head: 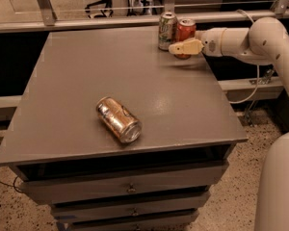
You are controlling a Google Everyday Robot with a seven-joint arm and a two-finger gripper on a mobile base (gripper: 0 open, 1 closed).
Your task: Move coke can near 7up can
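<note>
Three cans sit on the grey top of a drawer cabinet point(111, 66). Two of them stand upright at the far right corner: the 7up can point(167, 30), pale green and white with a silver top, and the coke can point(186, 29), red with a silver top, just to its right. The two are side by side, so close that they look to be touching, though I cannot be sure of contact. Both stand near the cabinet's back edge.

From the right, the robot's white arm point(260, 37) reaches in level over the edge of the cabinet. Its cream-coloured gripper point(182, 47) is at the coke can, low down, with its near side crossing the front of the can's base and its tip pointing left toward the 7up can. The jaws stand fully open, and they do not have hold of the coke can.

Well apart from all this, toward the front of the top, a shiny gold-bronze can point(119, 120) lies on its side, its silver end turned toward the front right corner. Below the top are closed drawers point(130, 189), each with a small knob, and under them a speckled floor point(231, 201).
</note>
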